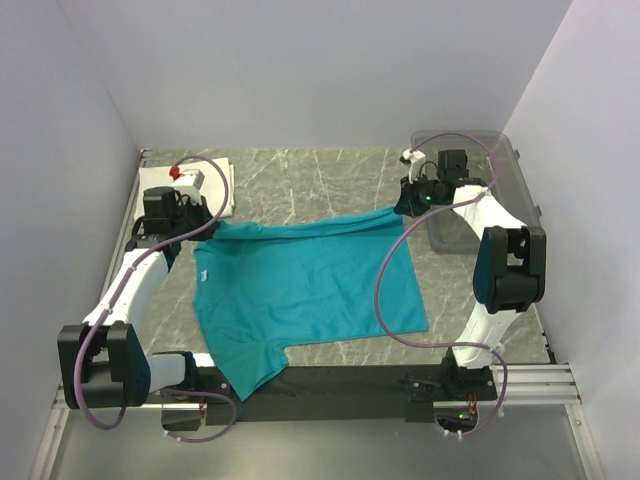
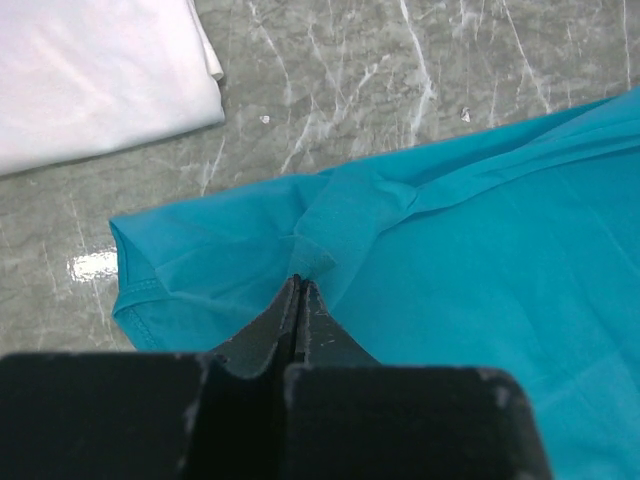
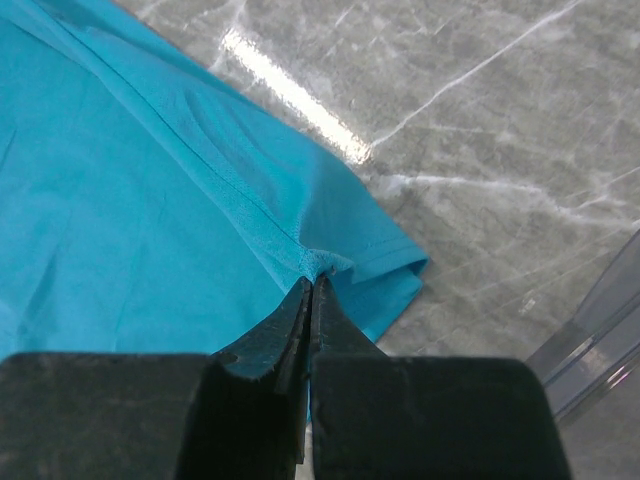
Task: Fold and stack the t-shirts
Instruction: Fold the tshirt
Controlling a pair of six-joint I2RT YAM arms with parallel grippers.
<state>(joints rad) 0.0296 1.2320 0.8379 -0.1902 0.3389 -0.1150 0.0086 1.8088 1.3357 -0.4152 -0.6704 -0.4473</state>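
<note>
On the grey marbled table (image 1: 320, 180), the teal tee (image 1: 300, 290) lies spread across the middle, between the two arms. Its far edge is drawn into a nearly straight line from one gripper to the other, and the rest lies mostly flat. One sleeve reaches the near edge and overlaps the black base rail. The clear bin (image 1: 500, 160) stands at the far right corner, just behind the right arm and apart from the tee. The white folded piece (image 1: 222, 180) lies at the far left corner, close to the tee's far left corner but not touching it in the left wrist view. The left gripper (image 2: 298, 285) is at the tee's far left corner, jaws closed together on a small gathered peak of teal cloth just inside a hemmed edge. The right gripper (image 3: 312, 285) is at the far right corner, jaws likewise closed, pinching a puckered fold of teal cloth beside a stitched hem. Whether the pinched edge is raised clear of the table cannot be told. A small white label (image 1: 201, 274) shows on the tee's left side.
</note>
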